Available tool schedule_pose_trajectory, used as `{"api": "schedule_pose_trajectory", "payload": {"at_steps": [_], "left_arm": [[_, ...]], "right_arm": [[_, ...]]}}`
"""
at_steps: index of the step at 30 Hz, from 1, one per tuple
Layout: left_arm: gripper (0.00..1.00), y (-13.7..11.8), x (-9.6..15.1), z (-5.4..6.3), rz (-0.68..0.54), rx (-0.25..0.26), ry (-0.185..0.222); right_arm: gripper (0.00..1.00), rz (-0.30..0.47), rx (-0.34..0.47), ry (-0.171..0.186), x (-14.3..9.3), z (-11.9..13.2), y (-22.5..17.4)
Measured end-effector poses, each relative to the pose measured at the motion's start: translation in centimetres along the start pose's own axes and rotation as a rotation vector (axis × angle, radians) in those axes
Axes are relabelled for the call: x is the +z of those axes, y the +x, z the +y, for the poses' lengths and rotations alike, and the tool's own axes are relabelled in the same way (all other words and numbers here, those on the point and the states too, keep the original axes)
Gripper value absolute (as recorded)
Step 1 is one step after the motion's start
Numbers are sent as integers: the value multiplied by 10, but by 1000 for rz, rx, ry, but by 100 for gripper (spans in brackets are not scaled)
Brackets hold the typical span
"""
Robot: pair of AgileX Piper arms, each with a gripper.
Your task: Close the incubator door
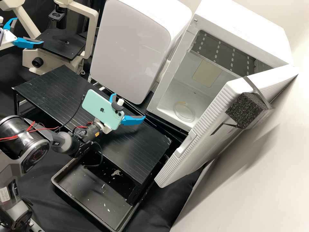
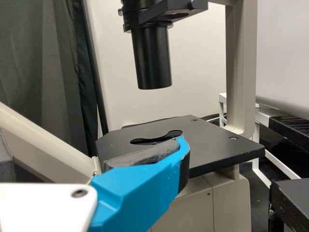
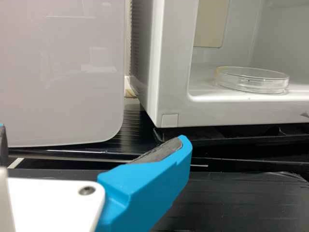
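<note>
Ribbed, matt white plastic incubator door (image 1: 210,120)

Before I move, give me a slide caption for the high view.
Incubator with its door open, a clear dish inside; right gripper open above the black platform.

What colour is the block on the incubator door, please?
Black with pale specks; the block shows best in the high view.

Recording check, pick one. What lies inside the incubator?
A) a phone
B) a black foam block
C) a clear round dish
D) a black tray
C: a clear round dish lies on the floor of the incubator, whose door stands open.
</note>
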Motion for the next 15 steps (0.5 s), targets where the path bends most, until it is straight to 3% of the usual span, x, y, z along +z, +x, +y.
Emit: {"api": "schedule_pose_trajectory", "payload": {"at_steps": [10, 15], "left_arm": [[100, 0, 0, 0, 0, 0, 0], [100, 0, 0, 0, 0, 0, 0]], "right_arm": [[100, 3, 4, 0, 1, -1, -2], [100, 39, 27, 18, 13, 0, -39]]}}
